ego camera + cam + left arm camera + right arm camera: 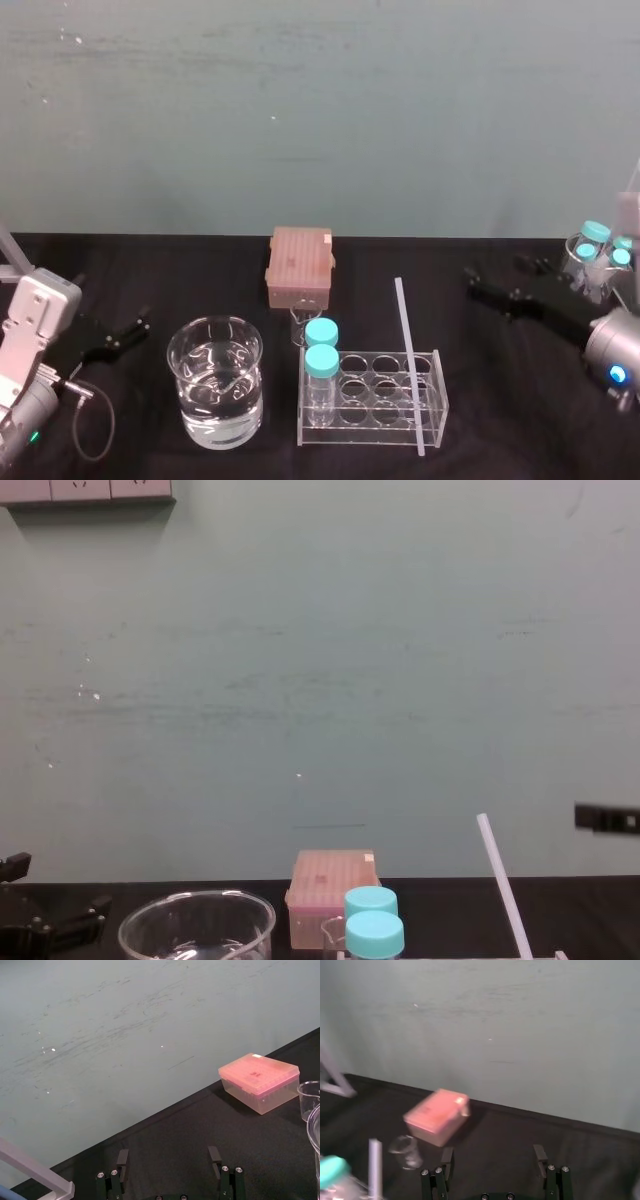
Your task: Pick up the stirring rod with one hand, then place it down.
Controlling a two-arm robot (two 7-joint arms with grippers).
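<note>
Stirring rod [410, 365], thin, straight and translucent white, is leaning slanted at the right end of the clear tube rack [372, 402]. In the chest view its top is rising well above the two teal-capped bottles [321, 346]. Left gripper [130, 335] is hovering near the tabletop's [150, 270] left edge, fingers [122, 1159] spread, apart from the water beaker [215, 395]. A pink tip box [300, 265] is sitting behind the rack. Bare tabletop is lying between the rod and the right gripper [493, 1157], whose fingers [447, 1157] are likewise spread.
</note>
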